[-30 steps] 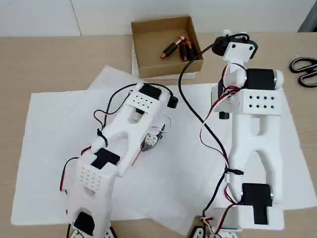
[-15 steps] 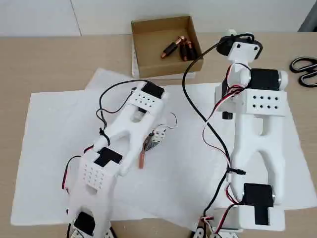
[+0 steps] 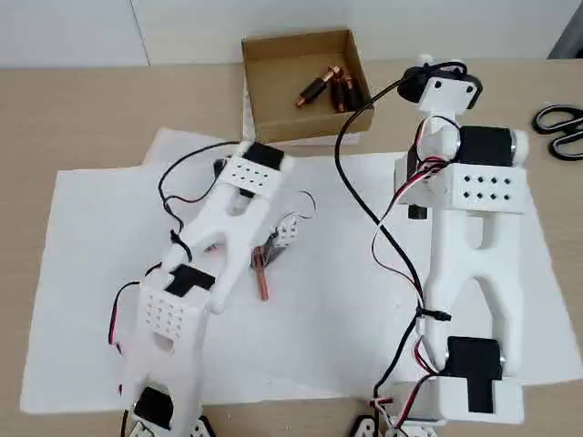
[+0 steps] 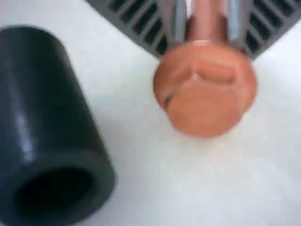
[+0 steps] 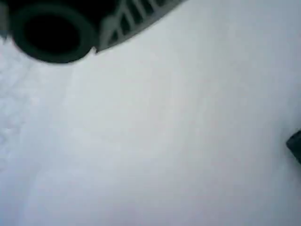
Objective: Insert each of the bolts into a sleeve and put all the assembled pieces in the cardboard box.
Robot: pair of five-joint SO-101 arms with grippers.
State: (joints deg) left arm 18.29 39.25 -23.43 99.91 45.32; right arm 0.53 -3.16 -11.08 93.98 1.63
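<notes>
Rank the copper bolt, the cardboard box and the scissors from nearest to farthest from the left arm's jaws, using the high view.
1. The copper bolt: held in the jaws of the left gripper, over the white paper.
2. The cardboard box: beyond that arm, on the far side.
3. The scissors: far off to the right.

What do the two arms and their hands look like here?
Both the left arm and right arm are white plastic, with forked links, plates of small holes and black motor blocks at the joints. Red and black cables run along them. The left hand has grey ribbed fingers.
</notes>
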